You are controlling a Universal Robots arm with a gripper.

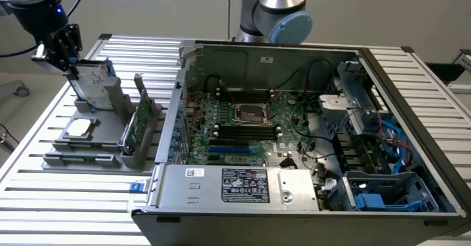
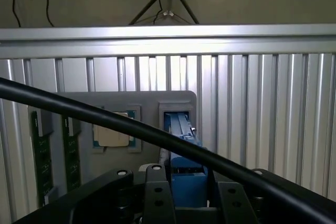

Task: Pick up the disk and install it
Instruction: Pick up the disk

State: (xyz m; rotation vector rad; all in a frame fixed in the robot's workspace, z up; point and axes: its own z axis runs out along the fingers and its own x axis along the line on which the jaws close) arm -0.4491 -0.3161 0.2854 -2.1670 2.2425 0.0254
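1 disk (image 1: 94, 85) stands on edge in the grey holder (image 1: 107, 122) on the tabletop (image 1: 66, 207), long axis near upright, top leaning toward the exterior view's left. The gripper (image 1: 63, 55) sits on that top end, straddling it; whether it clamps yet, I cannot tell. The open case (image 1: 279, 58) lies well apart, toward the exterior view's right.
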